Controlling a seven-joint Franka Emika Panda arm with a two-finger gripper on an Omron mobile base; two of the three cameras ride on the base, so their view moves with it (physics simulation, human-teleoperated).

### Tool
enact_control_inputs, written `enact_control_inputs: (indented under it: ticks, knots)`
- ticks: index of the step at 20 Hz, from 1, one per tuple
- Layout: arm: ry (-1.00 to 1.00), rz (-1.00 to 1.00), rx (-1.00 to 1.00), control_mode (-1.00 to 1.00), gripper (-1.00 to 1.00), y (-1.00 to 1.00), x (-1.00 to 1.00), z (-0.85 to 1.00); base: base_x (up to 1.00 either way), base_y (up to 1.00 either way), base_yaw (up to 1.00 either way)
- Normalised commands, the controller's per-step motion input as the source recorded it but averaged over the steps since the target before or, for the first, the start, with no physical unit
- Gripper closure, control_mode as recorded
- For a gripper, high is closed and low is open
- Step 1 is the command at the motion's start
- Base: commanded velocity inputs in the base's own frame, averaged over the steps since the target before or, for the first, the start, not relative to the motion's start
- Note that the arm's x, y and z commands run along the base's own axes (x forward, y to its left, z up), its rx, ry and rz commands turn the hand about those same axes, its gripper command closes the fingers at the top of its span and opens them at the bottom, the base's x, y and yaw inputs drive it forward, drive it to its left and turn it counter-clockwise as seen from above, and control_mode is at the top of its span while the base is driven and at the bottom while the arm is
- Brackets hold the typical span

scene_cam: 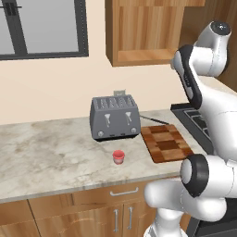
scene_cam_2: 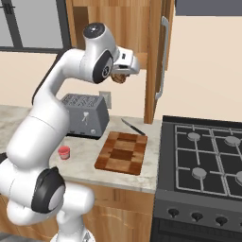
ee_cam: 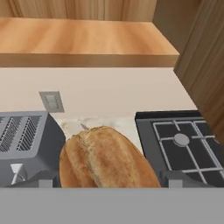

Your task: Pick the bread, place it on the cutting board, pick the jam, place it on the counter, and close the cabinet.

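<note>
The gripper point(scene_cam_2: 121, 75) hangs high in the air in front of the open cabinet point(scene_cam_2: 153, 56), its fingers set wide apart around the bread point(scene_cam_2: 119, 78), which shows as a brown lump under the hand in the right base view. In the hand view the bread point(ee_cam: 105, 159) sits large between the two dark tips, above the gap between the toaster point(ee_cam: 26, 146) and the stove point(ee_cam: 183, 144). The cutting board point(scene_cam_2: 122, 152) lies bare on the counter point(scene_cam: 46, 152), at its right end just beside the stove point(scene_cam_2: 203, 165), with a knife point(scene_cam_2: 133, 127) lying behind its back edge. The toaster point(scene_cam: 115, 117) stands near the counter's back edge, left of the board point(scene_cam: 165, 143). The jam point(scene_cam: 118, 157) stands on the counter in front of the toaster, near the front edge, well apart from the board. The cabinet's door point(scene_cam_2: 160, 61) stands open, its bar handle facing the stove side.
</note>
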Motion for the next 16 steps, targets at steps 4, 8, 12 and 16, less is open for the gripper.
enact_control_inputs:
  ticks: [4, 8, 12, 16]
  knots:
    - [0.05, 0.00, 0.00, -1.00, 1.00, 0.00, -0.20, -0.26, 0.00, 0.00, 0.00]
    - [0.08, 0.00, 0.00, -1.00, 1.00, 0.01, -0.21, -0.24, 0.00, 0.00, 0.00]
    - [0.10, 0.00, 0.00, -1.00, 1.00, 0.02, -0.22, -0.26, 0.00, 0.00, 0.00]
    - [0.09, 0.00, 0.00, -1.00, 1.00, 0.02, -0.18, -0.31, 0.00, 0.00, 0.00]
